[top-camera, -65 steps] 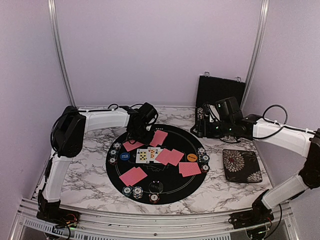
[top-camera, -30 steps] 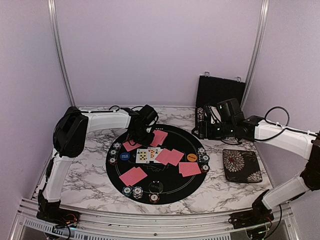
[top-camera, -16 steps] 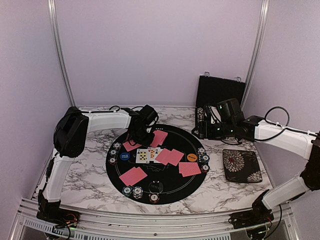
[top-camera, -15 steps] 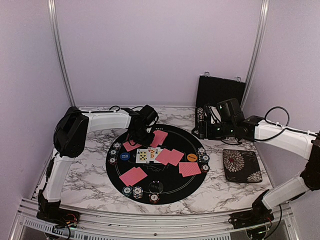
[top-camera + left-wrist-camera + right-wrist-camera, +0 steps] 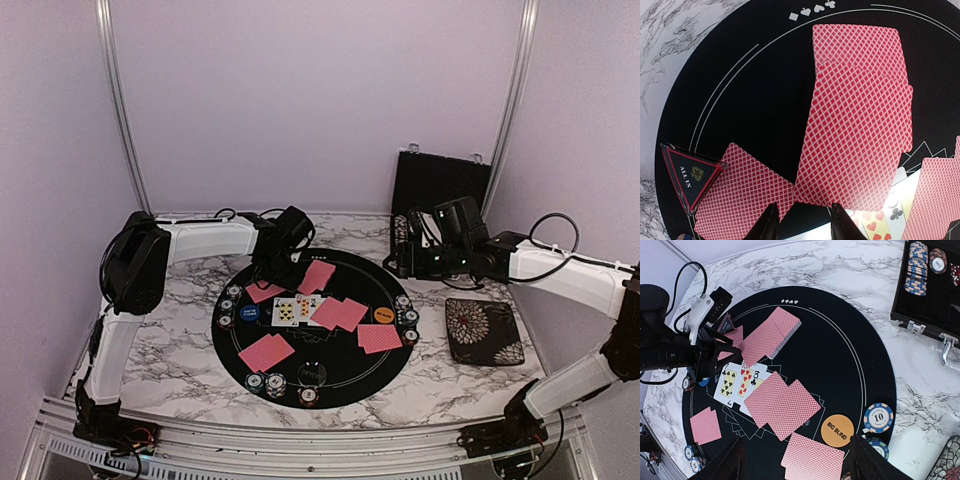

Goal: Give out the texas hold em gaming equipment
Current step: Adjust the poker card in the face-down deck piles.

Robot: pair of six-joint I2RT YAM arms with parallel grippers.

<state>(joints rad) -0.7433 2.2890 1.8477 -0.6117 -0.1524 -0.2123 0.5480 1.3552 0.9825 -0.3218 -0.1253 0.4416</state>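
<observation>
While the left hand [image 5: 802,226] hangs low over the far-left part of the round black mat [image 5: 345,372], only the tips of its fingers [image 5: 769,224] show, cut off by the bottom edge of the wrist view. They are drawn in close, and nothing can be seen gripped between them. Just ahead of them lies a thick deck of red-backed cards [image 5: 860,115], with another card partly under a triangular ALL IN marker [image 5: 690,175] at the mat's rim.

The right hand [image 5: 799,462] hovers high by the mat's far-right edge with its fingers spread wide and nothing in them. Its view cuts off the black chip case [image 5: 920,305], in which rows of chips can be seen.

Face-up cards [image 5: 740,382] lie at the mat's middle, partly covered by more red backs. The orange BIG BLIND button [image 5: 837,430] sits just beside a striped chip stack [image 5: 878,417] near the right rim. A blue button [image 5: 249,311] sits near the left rim, its lettering too small to read. The near-edge chips [image 5: 268,383] are hard to tell apart by colour.

Bare marble bench [image 5: 170,350] shows to the left of the mat and in front of it. A floral pad [image 5: 482,330] sits to the right of the mat, apart from it. Plain lilac walls [image 5: 320,100] and aluminium posts [image 5: 117,100] close in the space.
</observation>
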